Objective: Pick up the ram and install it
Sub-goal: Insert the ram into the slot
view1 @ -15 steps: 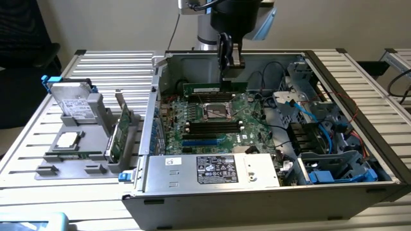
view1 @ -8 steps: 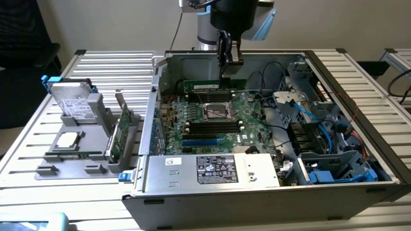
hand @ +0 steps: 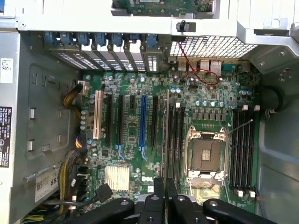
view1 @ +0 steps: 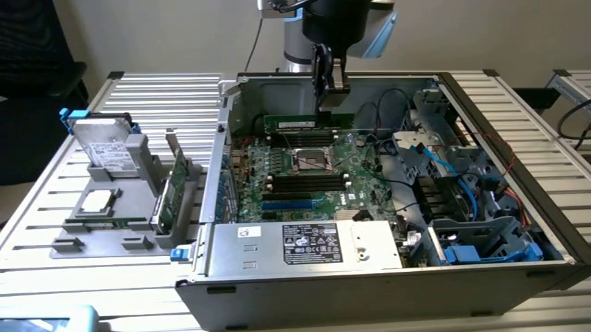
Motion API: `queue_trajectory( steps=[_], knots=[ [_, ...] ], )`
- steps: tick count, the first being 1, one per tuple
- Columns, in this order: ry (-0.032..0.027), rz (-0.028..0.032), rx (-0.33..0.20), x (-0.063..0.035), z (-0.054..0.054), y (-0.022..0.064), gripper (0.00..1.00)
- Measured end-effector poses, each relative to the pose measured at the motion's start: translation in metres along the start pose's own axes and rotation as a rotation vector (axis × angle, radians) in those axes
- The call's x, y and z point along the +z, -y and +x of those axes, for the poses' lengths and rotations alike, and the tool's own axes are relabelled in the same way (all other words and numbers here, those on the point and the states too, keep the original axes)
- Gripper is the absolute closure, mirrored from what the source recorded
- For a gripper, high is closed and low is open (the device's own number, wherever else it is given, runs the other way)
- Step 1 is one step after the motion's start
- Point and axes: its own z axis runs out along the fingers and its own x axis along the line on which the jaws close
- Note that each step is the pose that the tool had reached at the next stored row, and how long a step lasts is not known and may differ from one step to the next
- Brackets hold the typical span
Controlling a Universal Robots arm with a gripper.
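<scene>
1. Above the middle of the motherboard (view1: 356, 155), inside the open computer case (view1: 212, 277), gripping the ram (view1: 293, 122) with the gripper (view1: 325, 105), jaws pinching narrow on its upper long edge.
2. Carrying the ram level and on edge, white label facing the case's near edge, held up off the motherboard.
3. Lining up parallel with the black memory slots (view1: 305, 181), nearer the middle of the motherboard, just short of the processor socket (view1: 312, 160).
4. Hovering well apart from the power supply (view1: 369, 245) along the case's near edge.
5. Hovering well apart, too, from the grey parts tray (view1: 69, 245) near the tabletop (view1: 157, 90) edge at the exterior view's left, bearing a hard drive (view1: 104, 149) and an upright green expansion card (view1: 176, 183).
</scene>
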Motion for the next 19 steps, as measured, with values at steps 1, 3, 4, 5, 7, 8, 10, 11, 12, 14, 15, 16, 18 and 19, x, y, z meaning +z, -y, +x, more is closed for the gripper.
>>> queue_trajectory(
  steps=[1, 3, 4, 5, 7, 8, 10, 11, 12, 14, 15, 16, 18, 19],
  knots=[
    [0.0, 0.0, 0.0, 0.0, 0.0, 0.0, 0.87],
    [0.0, -0.0001, 0.0, 0.0, 0.0, 0.0, 0.87],
    [0.0, 0.0, 0.0, 0.0, 0.0, 0.0, 0.87],
    [0.0, 0.0, 0.0, 0.0, 0.0, 0.0, 0.87],
    [-0.0004, 0.0, 0.0, 0.0002, -0.0005, 0.0, 0.87],
    [-0.0034, -0.0001, 0.0, 0.0005, -0.0011, 0.0, 0.87],
    [-0.005, -0.0002, 0.0, 0.0016, -0.0014, 0.0002, 0.87],
    [-0.0054, -0.0003, 0.0, 0.0019, -0.0014, 0.0002, 0.87],
    [-0.0054, -0.0002, 0.0, 0.0025, -0.0015, 0.0002, 0.87],
    [-0.0055, -0.0002, 0.0, 0.0046, -0.0021, 0.0004, 0.87],
    [-0.0056, -0.0002, 0.0, 0.0061, -0.0027, 0.0004, 0.87],
    [-0.0057, -0.0001, 0.0, 0.0074, -0.0031, 0.0005, 0.87],
    [-0.0064, 0.0001, 0.0, 0.0094, -0.0033, 0.0006, 0.87],
    [-0.0066, 0.0001, 0.0, 0.0098, -0.0035, 0.0006, 0.87]
  ],
)
